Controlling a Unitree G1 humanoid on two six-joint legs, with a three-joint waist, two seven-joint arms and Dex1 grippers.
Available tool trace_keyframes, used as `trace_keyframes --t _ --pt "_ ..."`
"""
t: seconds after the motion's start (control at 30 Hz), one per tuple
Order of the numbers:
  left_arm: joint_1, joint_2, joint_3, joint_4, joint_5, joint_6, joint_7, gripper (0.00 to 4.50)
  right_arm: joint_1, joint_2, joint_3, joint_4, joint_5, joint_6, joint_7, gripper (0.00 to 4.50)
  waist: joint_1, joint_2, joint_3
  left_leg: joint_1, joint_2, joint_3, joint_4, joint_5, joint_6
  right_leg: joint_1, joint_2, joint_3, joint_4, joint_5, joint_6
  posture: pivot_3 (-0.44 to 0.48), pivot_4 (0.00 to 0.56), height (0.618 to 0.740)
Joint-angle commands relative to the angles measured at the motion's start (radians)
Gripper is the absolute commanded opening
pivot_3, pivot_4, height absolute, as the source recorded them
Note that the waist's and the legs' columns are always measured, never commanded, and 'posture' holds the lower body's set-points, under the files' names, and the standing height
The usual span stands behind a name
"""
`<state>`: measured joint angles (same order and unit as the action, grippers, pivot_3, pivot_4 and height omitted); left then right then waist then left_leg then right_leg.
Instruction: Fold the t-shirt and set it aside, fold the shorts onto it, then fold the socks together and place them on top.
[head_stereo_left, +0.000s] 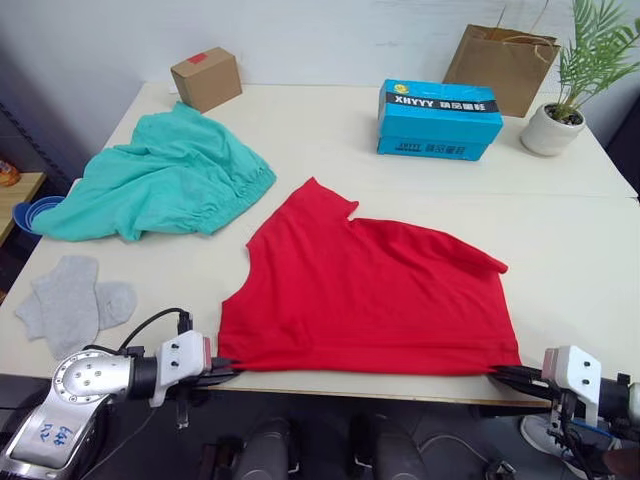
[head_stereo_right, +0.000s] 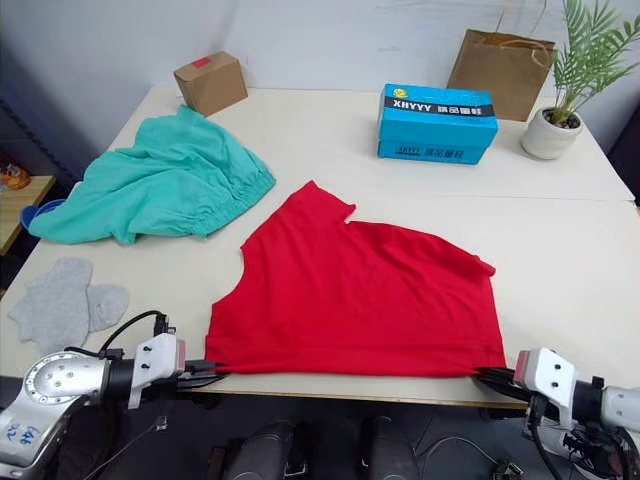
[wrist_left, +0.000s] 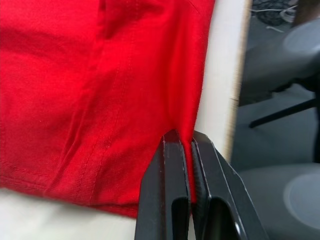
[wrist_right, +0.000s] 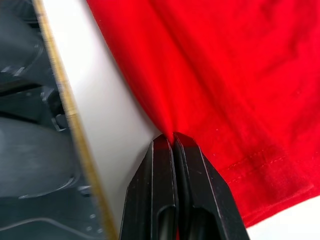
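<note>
Tools pinching t-shirt along its near edge

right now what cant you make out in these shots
- t-shirt: its chest print and neckband; head views show plain red cloth, apparently lying print-side down.
- shorts: drawstring lost in bunched folds.
- socks: one overlaps the other, so whether they match is unclear.
- left gripper and right gripper: how much cloth each pinches, hidden between shut fingers.
- blue box: small print too small.
</note>
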<state>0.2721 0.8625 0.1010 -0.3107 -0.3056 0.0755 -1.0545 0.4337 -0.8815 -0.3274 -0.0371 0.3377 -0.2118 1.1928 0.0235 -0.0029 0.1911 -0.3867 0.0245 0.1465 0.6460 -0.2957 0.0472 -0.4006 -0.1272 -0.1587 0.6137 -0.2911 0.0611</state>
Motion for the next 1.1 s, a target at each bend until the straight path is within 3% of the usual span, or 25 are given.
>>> trace_keyframes --t 0.03,0.4,0.5,0.53,0.73,0.87,0.97,1.1 --pt "0.042 0.011 0.039 -0.043 -0.025 0.018 -0.009 0.04 0.052 -0.012 -0.034 -0.029 0.014 0.021 0.02 0.0 0.0 0.0 0.0 0.0 0.0 0.0 0.0 0.0 0.0 0.0 0.0 0.0 -0.001 0.0 0.0 0.0 0.15 0.74" --pt "0.106 -0.019 0.092 -0.107 -0.065 0.084 0.02 0.04 0.063 0.021 -0.055 -0.047 0.032 0.076 -0.022 0.0 0.0 0.001 0.001 0.0 0.0 0.0 0.0 -0.001 0.001 0.001 0.0 0.001 -0.004 0.0 0.0 0.0 0.15 0.74" --pt "0.108 -0.011 0.118 -0.111 -0.088 0.109 0.011 0.0 0.062 0.021 -0.051 -0.066 0.073 0.139 -0.011 0.65 0.0 0.001 0.001 -0.001 0.0 0.0 0.0 -0.002 0.001 0.001 0.0 0.0 -0.004 0.0 0.0 0.0 0.15 0.74" --pt "0.117 0.004 0.129 -0.118 -0.104 0.131 -0.006 0.5 0.069 0.01 -0.046 -0.072 0.07 0.15 0.001 0.99 0.0 0.001 0.001 -0.001 0.0 0.0 0.0 -0.002 0.001 0.001 0.0 0.0 -0.004 0.0 0.0 0.0 0.15 0.74" --pt "0.178 0.072 0.223 -0.104 -0.119 0.133 -0.095 2.3 0.179 -0.077 -0.112 -0.172 0.136 0.332 0.084 3.08 0.001 0.002 0.001 -0.001 0.0 0.0 0.0 -0.002 0.001 0.001 0.0 0.001 -0.005 0.0 0.0 0.0 0.15 0.74" --pt "0.142 0.149 0.341 -0.114 -0.267 0.33 -0.142 3.57 0.222 -0.159 -0.26 -0.268 0.281 0.596 0.121 4.47 0.004 0.002 0.002 -0.004 0.0 -0.001 0.0 -0.003 0.002 -0.002 0.0 0.0 -0.005 -0.001 0.0 0.0 0.15 0.74" --pt "0.012 0.161 0.35 -0.072 -0.373 0.454 -0.112 4.48 0.081 -0.174 -0.297 -0.217 0.337 0.665 0.077 4.5 -0.001 0.004 0.003 -0.004 0.0 -0.001 0.001 -0.002 0.002 -0.002 0.0 0.001 -0.005 0.0 0.0 0.0 0.15 0.74" --pt "-0.274 0.145 0.242 0.021 -0.434 0.598 -0.042 4.48 -0.166 -0.16 -0.248 -0.062 0.282 0.604 0.019 4.5 -0.003 0.006 0.006 -0.004 0.0 -0.001 0.002 -0.001 0.002 -0.001 0.0 0.001 -0.006 0.001 0.002 0.0 0.15 0.74"
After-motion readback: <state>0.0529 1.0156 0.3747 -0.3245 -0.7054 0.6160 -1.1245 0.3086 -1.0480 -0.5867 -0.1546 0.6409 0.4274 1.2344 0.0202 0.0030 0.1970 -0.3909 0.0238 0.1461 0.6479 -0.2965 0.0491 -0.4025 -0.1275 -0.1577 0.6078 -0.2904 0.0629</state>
